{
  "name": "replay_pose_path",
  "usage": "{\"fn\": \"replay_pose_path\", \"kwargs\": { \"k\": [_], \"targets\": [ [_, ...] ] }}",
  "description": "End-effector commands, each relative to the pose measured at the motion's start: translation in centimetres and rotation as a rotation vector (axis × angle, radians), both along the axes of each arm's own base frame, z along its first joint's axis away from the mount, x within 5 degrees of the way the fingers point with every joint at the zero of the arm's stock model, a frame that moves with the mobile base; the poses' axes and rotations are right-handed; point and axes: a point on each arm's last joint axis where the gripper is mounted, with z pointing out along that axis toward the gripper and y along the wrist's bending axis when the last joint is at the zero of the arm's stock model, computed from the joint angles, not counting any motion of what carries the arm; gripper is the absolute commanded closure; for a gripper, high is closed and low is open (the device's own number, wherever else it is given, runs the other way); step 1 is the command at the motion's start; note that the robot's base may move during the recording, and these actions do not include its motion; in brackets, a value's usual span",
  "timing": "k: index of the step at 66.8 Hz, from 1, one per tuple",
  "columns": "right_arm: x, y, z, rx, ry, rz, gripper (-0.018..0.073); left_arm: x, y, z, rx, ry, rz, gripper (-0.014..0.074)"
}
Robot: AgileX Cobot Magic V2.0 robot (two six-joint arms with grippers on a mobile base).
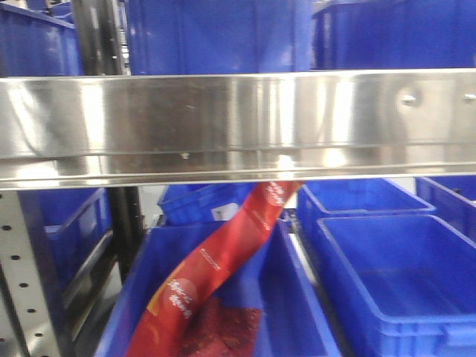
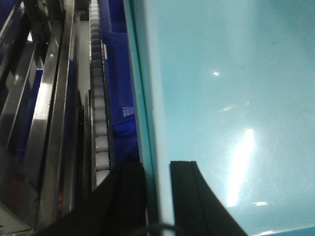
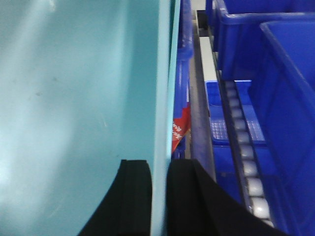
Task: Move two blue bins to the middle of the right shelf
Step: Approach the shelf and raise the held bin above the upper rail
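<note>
A: Front view?
B: The shelf rail (image 1: pixel 238 123) spans the frame; dark blue bins (image 1: pixel 394 286) sit at 5 o'clock, a red packet (image 1: pixel 216 275) at 6.
A: Left wrist?
B: The left gripper (image 2: pixel 157 196) is clenched on the pale bin (image 2: pixel 231 108) wall at 6 o'clock; a roller track (image 2: pixel 98 113) runs at 9.
A: Right wrist?
B: The right gripper (image 3: pixel 158 196) pinches the same kind of pale wall, bin filling 10 o'clock.

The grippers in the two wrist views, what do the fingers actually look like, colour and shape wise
In both wrist views the fingers are plain matte black. On the left gripper each finger is a flat-sided slab, broad at the base and narrowing toward a squared tip. The right gripper looks the same, with a slightly ribbed finger. No markings or labels show; only a thin dark curve, perhaps a cable, at the left view's bottom edge.
</note>
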Motion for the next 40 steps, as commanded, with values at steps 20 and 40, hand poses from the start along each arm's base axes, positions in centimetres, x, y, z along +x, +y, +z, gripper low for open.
{"fn": "replay_pose_path", "kwargs": {
  "k": [20, 40],
  "targets": [
    [-0.65, -0.1, 2.11, 0.068, -0.126, 0.031, 0.0726, -0.54, -0.03, 1.71, -0.057, -0.102, -0.028, 0.0707],
    [-0.65, -0.1, 2.11, 0.068, -0.126, 0.031, 0.0726, -0.54, -0.03, 1.71, -0.057, -0.102, -0.028, 0.0707]
  ]
}}
